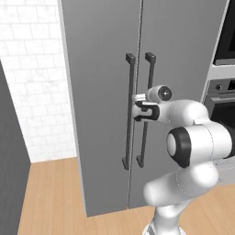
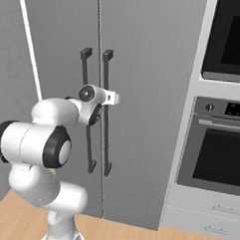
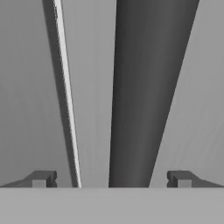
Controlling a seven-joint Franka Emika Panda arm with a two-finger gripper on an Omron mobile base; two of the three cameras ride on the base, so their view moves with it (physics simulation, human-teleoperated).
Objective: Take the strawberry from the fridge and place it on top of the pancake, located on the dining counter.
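The fridge [image 1: 101,92] [image 2: 143,93] stands straight ahead with both grey doors shut. Two dark vertical bar handles flank the door seam [image 3: 65,87]. My gripper [image 1: 143,98] [image 2: 107,97] [image 3: 109,179] is open at mid-height of the right door's handle [image 1: 148,137] [image 2: 106,141] [image 3: 144,87], a finger on each side and nothing pinched. In the hand view that dark bar runs up between the two fingertips. The left handle [image 1: 130,128] [image 2: 85,135] is just beside it. The strawberry is hidden behind the shut doors. The pancake and the dining counter are out of view.
A black-fronted wall oven [image 2: 220,152] [image 1: 226,92] sits in white cabinetry to the right of the fridge. Left of the fridge are a white tiled wall [image 1: 32,92] and a dark panel [image 1: 9,160]. Wooden floor [image 1: 50,197] lies below.
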